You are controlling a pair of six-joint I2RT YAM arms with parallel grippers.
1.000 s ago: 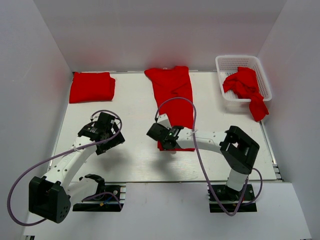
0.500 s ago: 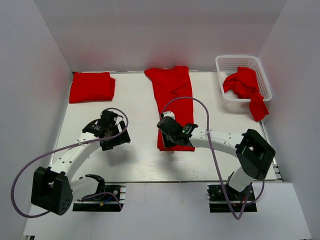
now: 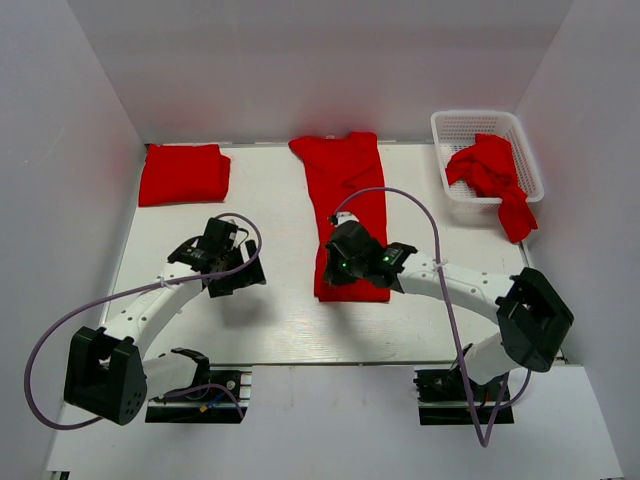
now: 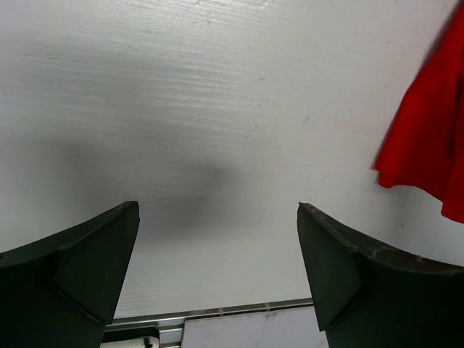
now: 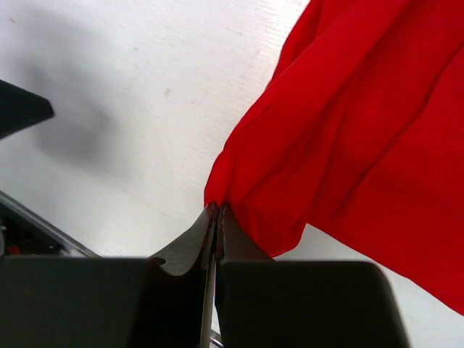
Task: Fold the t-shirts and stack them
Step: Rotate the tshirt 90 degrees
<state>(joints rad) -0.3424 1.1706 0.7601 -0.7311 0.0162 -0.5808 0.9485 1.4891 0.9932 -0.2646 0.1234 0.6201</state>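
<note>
"While both arms reach out over the white table [image 3: 270, 320], where do the red garments lie?" asks the listener.

"In three places," says the describer. "One folded t-shirt [image 3: 184, 173] lies as a neat rectangle at the far left corner. A middle t-shirt [image 3: 350, 190] lies stretched in a long narrow strip from the far edge toward the arms. At the far right stands a white lattice basket [image 3: 455, 125] with crumpled t-shirts [image 3: 487, 168] heaped in it — part of the heap hangs over its near rim."

"What is the right gripper [image 5: 216, 210] doing?"

"It sits at the near left corner of the middle t-shirt. Its wrist camera shows the jaws pressed together on that corner, with the red cloth gathered into folds that run to the pinch."

"And the left gripper [image 4: 217, 210]?"

"It hangs over bare table, to the left of the middle t-shirt and apart from it. Its two dark fingers [image 4: 80, 268] stand wide apart with nothing between them — only the white surface and a soft shadow below. An edge of the red cloth shows at the right side of its wrist view."
</note>
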